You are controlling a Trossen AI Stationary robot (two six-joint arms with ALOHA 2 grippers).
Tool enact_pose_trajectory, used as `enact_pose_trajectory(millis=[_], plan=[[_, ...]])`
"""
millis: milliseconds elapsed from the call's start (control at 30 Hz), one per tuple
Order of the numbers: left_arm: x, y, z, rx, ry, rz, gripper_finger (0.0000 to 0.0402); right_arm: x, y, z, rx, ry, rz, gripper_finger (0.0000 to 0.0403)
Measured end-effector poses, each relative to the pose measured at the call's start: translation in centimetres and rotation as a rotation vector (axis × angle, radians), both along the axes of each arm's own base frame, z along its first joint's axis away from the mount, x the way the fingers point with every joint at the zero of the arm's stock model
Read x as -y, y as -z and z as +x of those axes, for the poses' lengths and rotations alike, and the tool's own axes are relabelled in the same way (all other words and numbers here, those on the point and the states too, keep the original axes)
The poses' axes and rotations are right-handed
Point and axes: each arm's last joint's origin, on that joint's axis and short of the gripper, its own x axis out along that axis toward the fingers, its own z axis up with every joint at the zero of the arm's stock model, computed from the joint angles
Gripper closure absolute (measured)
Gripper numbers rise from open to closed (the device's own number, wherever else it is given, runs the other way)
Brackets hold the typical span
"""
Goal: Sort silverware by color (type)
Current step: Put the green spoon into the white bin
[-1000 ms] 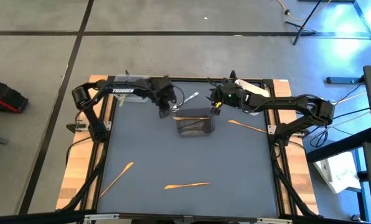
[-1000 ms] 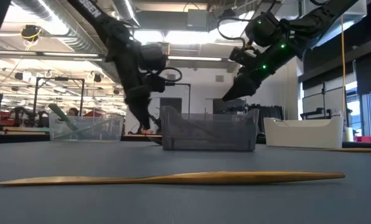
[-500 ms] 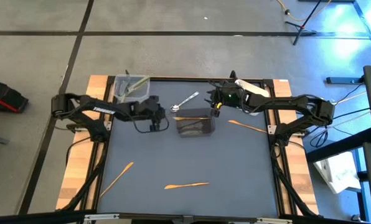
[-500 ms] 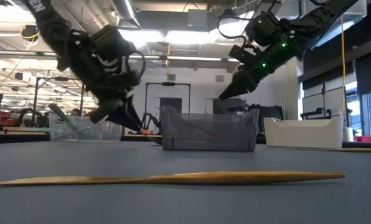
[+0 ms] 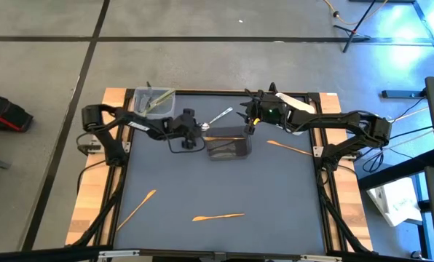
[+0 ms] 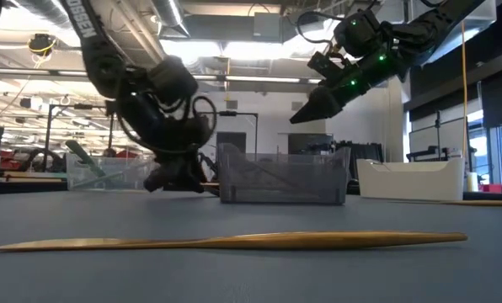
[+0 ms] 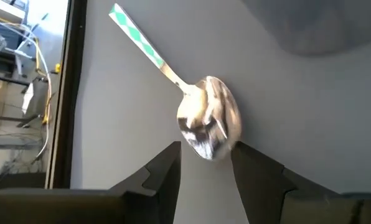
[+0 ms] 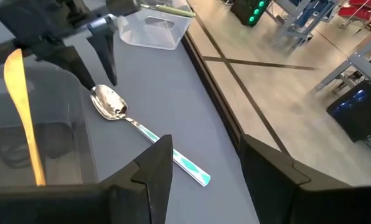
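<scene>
Bright ceiling lights [image 6: 234,50] wash out the room behind in the low view and leave both arms as dark silhouettes. From above, light falls evenly on the matte counter [image 5: 224,182], with soft shadows. The spoon [image 7: 209,126] glints, its bowl slightly smeared by blur.

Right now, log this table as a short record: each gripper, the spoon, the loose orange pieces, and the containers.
left gripper: open, low at the table, fingers either side of the spoon bowl
right gripper: open, raised near the spoon handle, holding nothing
spoon: silver, green-and-white handle, lying flat beside the dark bin
dark bin: mid-table, an orange utensil across its rim
clear bin: far left corner, olive-green pieces inside
white bin: far right corner
loose orange utensils: three on the mat
</scene>
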Motion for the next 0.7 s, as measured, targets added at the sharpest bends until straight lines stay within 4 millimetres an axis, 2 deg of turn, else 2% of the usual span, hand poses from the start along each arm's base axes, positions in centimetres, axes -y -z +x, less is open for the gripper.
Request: enact_pose_trajectory(millis=[200,500,700], plan=[[-0.6,0.5,1.6,-0.02,0.007,0.013,0.0264,0.0,0.1,-0.1,-0.013,0.001,0.007,0.0228],[-0.7,1.1,1.8,-0.053,0.067,0.035,0.0266,0.0,0.2,-0.1,-0.016,0.01,0.029,0.0228],[-0.9,1.1,1.7,-0.042,0.062,0.013,0.0305,0.0,0.2,-0.1,-0.015,0.01,0.029,0.0228]])
